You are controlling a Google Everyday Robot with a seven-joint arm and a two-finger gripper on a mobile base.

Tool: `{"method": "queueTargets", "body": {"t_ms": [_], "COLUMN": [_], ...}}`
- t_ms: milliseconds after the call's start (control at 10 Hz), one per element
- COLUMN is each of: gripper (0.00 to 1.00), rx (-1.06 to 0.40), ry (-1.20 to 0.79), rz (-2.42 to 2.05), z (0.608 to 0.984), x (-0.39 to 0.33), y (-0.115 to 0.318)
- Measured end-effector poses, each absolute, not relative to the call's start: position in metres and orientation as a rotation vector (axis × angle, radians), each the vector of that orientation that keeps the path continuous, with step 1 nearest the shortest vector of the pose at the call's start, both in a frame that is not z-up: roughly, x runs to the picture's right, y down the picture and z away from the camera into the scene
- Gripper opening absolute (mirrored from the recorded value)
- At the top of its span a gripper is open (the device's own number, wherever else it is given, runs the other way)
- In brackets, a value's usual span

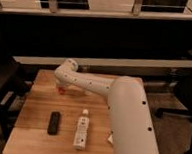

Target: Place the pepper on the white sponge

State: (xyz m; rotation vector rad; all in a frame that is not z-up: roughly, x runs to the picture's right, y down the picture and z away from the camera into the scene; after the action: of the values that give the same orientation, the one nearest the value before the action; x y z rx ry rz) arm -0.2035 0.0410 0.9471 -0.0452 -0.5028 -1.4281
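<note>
My arm reaches over the wooden table (34, 114) from the front right to its far left part. The gripper (63, 87) is at the arm's end, mostly hidden behind the white wrist, low over the table. A small red-orange bit, the pepper (61, 91), shows right under the wrist at the gripper, just above or on the tabletop; I cannot tell whether it is held. The white sponge is hidden or out of view.
A black remote (54, 123) lies at the table's front, and a white-labelled bottle (81, 131) lies on its side to its right. A dark chair (1, 86) stands left of the table, another (191, 84) to the right. A low ledge (115, 63) runs behind.
</note>
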Motion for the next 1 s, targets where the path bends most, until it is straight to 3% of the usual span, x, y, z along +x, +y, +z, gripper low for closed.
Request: {"method": "queueTargets", "body": {"t_ms": [400,1000], "gripper": [0.0,0.0], "rx": [0.122,0.133], "ry": [-0.507,-0.488], "rz": [-1.419,-1.416], "z": [0.888,0.862], "x": [-0.221,-0.209], "y": [0.01,0.004]}}
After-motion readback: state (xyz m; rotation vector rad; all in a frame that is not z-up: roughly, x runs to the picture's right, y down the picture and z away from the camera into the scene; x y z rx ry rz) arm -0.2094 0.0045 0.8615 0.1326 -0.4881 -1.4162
